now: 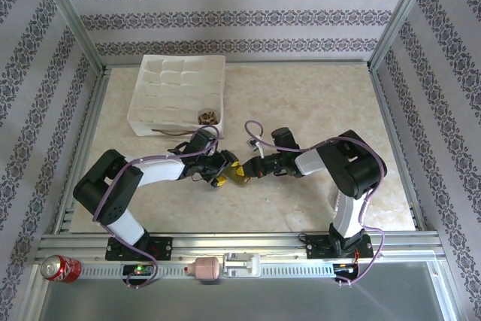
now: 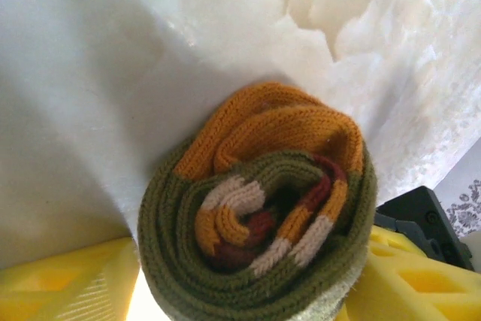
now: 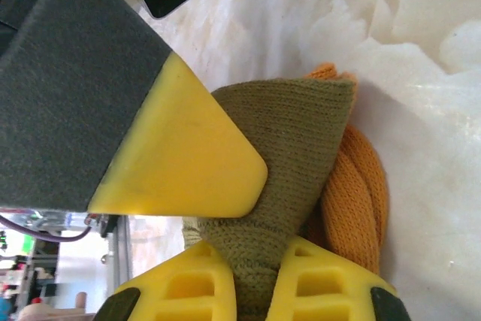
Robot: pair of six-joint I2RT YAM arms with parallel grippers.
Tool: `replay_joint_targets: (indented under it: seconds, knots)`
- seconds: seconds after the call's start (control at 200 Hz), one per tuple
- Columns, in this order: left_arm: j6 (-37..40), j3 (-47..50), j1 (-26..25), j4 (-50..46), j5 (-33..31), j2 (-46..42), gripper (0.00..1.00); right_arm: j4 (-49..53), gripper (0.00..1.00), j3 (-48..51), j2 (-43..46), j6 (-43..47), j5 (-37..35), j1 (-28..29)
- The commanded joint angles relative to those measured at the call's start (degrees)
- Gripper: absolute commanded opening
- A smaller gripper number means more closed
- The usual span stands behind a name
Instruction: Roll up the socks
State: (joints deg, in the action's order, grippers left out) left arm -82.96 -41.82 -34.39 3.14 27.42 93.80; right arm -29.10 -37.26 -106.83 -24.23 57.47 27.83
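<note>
The green sock (image 1: 239,175) lay mid-surface (image 1: 323,103) between the two arms, wound into a loose spiral with its olive end on the outside. The brown sock (image 1: 208,116) sat bundled in a near compartment of the white tray (image 1: 141,121). The right jaws were clamped on a flat olive flap of the green sock, with the fabric pinched thin between them. The left jaws stood apart on either side of the roll (whether they pressed it could not be told). The knit looked light, soft and springy, so the roll would likely slacken if let go. It would squash rather than resist, and it seemed neither slippery nor fragile. The best hold was probably across the roll's full thickness, catching every layer, not the outer wrap alone. The loose flap looked fit to be stretched over the bundle to lock it.
</note>
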Motion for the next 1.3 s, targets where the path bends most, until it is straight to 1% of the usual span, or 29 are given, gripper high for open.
replay_joint_targets:
  seconds: [0.0, 0.08, 0.13, 0.16, 0.205, 0.265, 0.34, 0.35, 0.355, 0.37, 0.42, 0.465, 0.515, 0.565, 0.62, 0.669, 0.734, 0.814, 0.899, 1.014, 1.139, 1.294]
  knots:
    - [-1.69, -0.43, -1.43, 12.74, -0.48, 7.08, 0.63, 10.78, 0.0, 1.31, -5.39, -4.43, -3.89, -0.67]
    - [-2.98, -0.45, -1.64, 16.07, 0.13, 9.58, 0.54, 10.27, 0.0, 0.13, -7.07, -6.59, -2.54, -0.51]
    - [-3.97, -0.47, -1.82, 18.3, 0.38, 10.99, 0.44, 10.67, 0.0, -0.31, -7.29, -6.77, -2.62, -0.26]
    - [-4.58, -0.69, -1.9, 19.38, 0.66, 11.61, 0.36, 10.69, 0.0, -0.36, -7.17, -6.69, -2.58, -0.07]
    - [-5.01, -1.01, -1.93, 19.81, 0.92, 12.12, 0.21, 10.47, 0.0, -0.24, -6.34, -6.33, -2.84, 0.23]
    - [-4.92, -1.63, -1.99, 17.61, 0.9, 11.54, 0.0, 11.02, 0.01, 0.14, -4.21, -5.11, -4.28, 0.62]
    - [-3.55, -2.28, -2.01, 10.74, -0.06, 8.86, 0.0, 10.7, 0.24, 1.52, 0.76, -3.6, -7.29, 0.56]
    - [-3.36, -2.36, -1.98, 9.74, -0.25, 8.42, 0.0, 10.67, 0.25, 1.68, 1.15, -3.53, -7.55, 0.56]
    - [-3.22, -2.42, -1.94, 9.28, -0.3, 8.15, 0.0, 10.65, 0.28, 2.02, 1.99, -3.32, -8.17, 0.56]
    - [-2.97, -2.44, -1.91, 7.93, -0.54, 7.57, 0.0, 10.69, 0.31, 2.37, 3.29, -3.13, -9.1, 0.51]
    - [-2.11, -2.9, -1.69, 2.0, -0.96, 5.69, 0.0, 10.02, 0.4, 4.03, 8.26, -1.8, -12.06, 0.46]
    - [-1.33, -3.39, -1.47, -3.75, -1.05, 4.19, 0.0, 10.22, 0.46, 5.77, 13.8, -0.03, -16.4, 0.88]
    - [-0.66, -3.89, -1.25, -10.07, -1.46, 2.82, 0.0, 11.52, 0.51, 7.44, 20.53, 3.74, -22.02, 2.31]
    - [0.1, -4.59, -1.04, -16.01, -2.0, 1.98, 0.0, 12.07, 0.58, 9.66, 27.44, 8.41, -29.13, 5.28]
    - [1.04, -5.55, -0.77, -21.62, -2.25, 1.82, 0.0, 13.14, 0.67, 11.98, 34.23, 15.09, -38.86, 10.56]
    - [1.67, -6.26, -0.55, -24.67, -2.2, 1.96, 0.0, 13.52, 0.74, 13.64, 38.32, 20.55, -47.45, 15.4]
    - [1.85, -6.96, -0.33, -27.18, -2.47, 2.17, 0.0, 14.28, 0.76, 14.44, 40.34, 24.08, -52.28, 18.87]
    - [2.14, -7.74, -0.11, -29.55, -2.89, 2.63, 0.0, 16.18, 0.78, 13.83, 40.1, 26.47, -54.98, 22.02]
    - [2.69, -8.65, 0.28, -31.35, -2.56, 3.55, 0.0, 16.55, 0.8, 12.41, 37.81, 29.97, -59.49, 27.01]
    - [3.54, -10.27, 0.73, -33.14, -2.04, 4.69, 0.0, 16.33, 0.8, 9.12, 32.6, 33.92, -64.79, 31.49]
    - [4.11, -11.48, 0.9, -33.97, -1.34, 5.83, 0.0, 15.79, 0.79, 4.58, 26.35, 38.13, -69.99, 34.65]
    - [4.47, -12.07, 0.91, -34.33, -0.95, 6.48, 0.0, 15.82, 0.76, 1.13, 19.18, 40.44, -75.28, 35.9]
